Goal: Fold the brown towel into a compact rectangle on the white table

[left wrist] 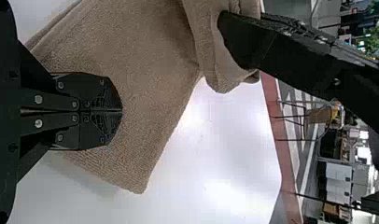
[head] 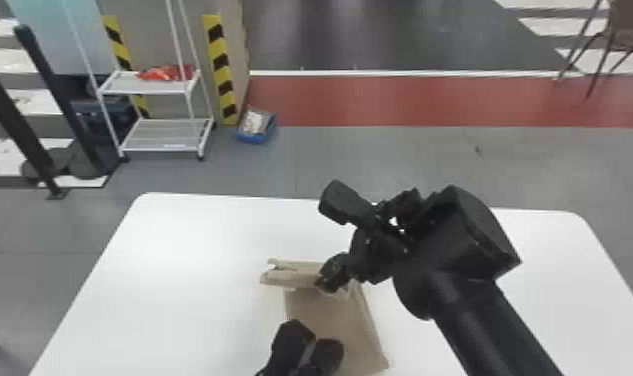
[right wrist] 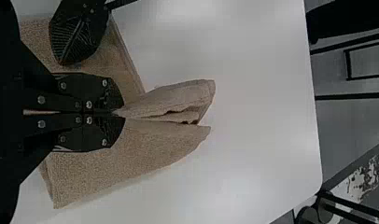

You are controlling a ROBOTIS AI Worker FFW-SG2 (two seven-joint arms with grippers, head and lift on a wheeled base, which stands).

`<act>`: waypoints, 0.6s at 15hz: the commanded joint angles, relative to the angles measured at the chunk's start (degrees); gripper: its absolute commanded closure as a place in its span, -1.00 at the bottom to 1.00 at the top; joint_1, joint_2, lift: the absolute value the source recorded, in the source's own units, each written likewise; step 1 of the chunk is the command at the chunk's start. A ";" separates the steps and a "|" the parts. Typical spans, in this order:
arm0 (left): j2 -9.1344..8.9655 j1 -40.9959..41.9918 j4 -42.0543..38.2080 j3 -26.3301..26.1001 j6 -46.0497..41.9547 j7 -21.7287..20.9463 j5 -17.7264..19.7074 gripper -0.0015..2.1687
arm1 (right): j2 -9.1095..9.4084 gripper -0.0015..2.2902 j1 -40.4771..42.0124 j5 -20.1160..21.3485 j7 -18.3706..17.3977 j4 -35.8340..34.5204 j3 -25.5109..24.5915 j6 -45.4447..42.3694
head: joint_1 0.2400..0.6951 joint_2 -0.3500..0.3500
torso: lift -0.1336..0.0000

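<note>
- Right gripper (head: pixel 330 285): closed on the brown terry towel (head: pixel 336 316). In the right wrist view, a fold of cloth is pinched between its fingertips.
- Left gripper (head: pixel 329 347): closed, both fingers together. It is positioned over the towel's near part; contact with the cloth cannot be determined.
- Towel, location: on the white, round-cornered table (head: pixel 180 230), around the middle of its width, running from the central area toward the near edge. The far-left, far-right and left areas of the tabletop surround it at a distance.
- Towel, condition: the near part lies flat as a narrow panel. The far end is bunched and doubled over at the right gripper, with loose layers projecting toward the table's left edge. Layers there are uneven, with gaps between them; a compact rectangle is not yet formed.
- Beyond the table's far edge, left: a white metal shelf cart (head: pixel 160 136) with an orange-red item (head: pixel 165 73) on its upper shelf. A yellow-and-black striped strip (head: pixel 222 75) stands just beside the cart, with a shallow blue box (head: pixel 252 139) on the floor near its foot.
- Farther out: a red floor band (head: pixel 405 102) crosses behind the table; a brown chair (head: pixel 630 46) stands at far right.
</note>
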 commanded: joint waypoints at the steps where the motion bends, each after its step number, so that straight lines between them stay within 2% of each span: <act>1: -0.40 -1.59 2.10 -1.31 0.09 0.76 -1.22 0.61 | 0.05 0.18 1.13 0.00 0.71 -2.39 -0.71 1.40 | 1.00 0.06 | 1.00; 3: -1.19 -2.65 3.50 -1.84 0.09 1.12 -2.97 0.61 | 0.05 0.18 2.45 0.00 1.68 -4.94 -1.50 2.11 | 1.00 0.05 | 1.00; 6: -1.90 -5.11 6.76 -2.02 -0.08 1.99 -3.50 0.61 | 0.05 0.18 4.03 0.00 2.31 -8.19 -2.56 4.57 | 1.00 0.03 | 1.00; 9: -1.72 -5.72 6.93 -1.49 -0.08 2.08 -3.85 0.61 | 0.05 0.18 4.65 0.17 2.31 -10.56 -2.73 7.20 | 1.00 0.03 | 1.00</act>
